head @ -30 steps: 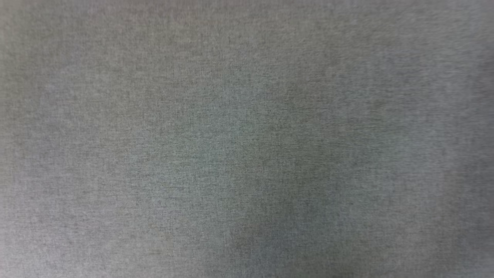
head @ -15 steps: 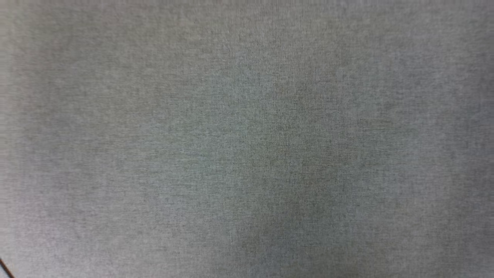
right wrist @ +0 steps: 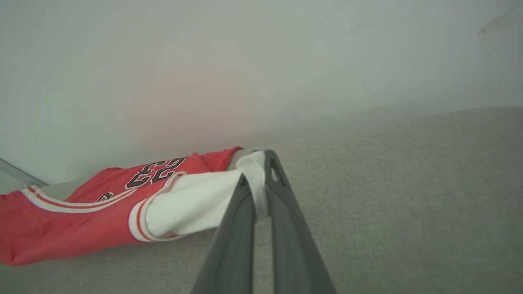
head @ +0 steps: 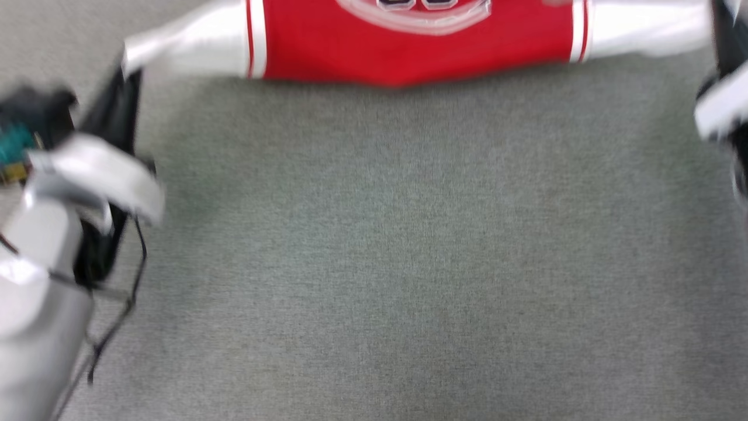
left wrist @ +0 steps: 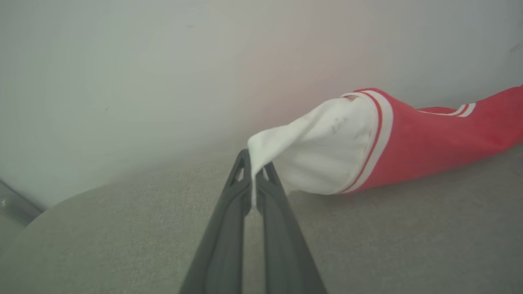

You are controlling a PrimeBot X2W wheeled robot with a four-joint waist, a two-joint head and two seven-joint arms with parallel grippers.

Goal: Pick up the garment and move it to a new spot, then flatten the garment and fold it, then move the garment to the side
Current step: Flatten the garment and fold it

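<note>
The garment point(head: 409, 52) stretches sleeve to sleeve across the far part of the grey tabletop point(head: 409, 263), the left gripper point(left wrist: 254, 173) and right gripper point(right wrist: 260, 179) each with jaws pinching a white sleeve tip, apparently to spread it flat.

Grey tabletop point(head: 409, 263): near and middle area open, wide passage left to right. Far side: garment point(head: 409, 52) stretched left to right, blocks far strip. Left edge: left arm point(head: 41, 292) with black cable point(head: 139, 257). Far right corner: right arm point(head: 721, 108). Pale wall point(left wrist: 143, 73) close behind far tabletop edge.
</note>
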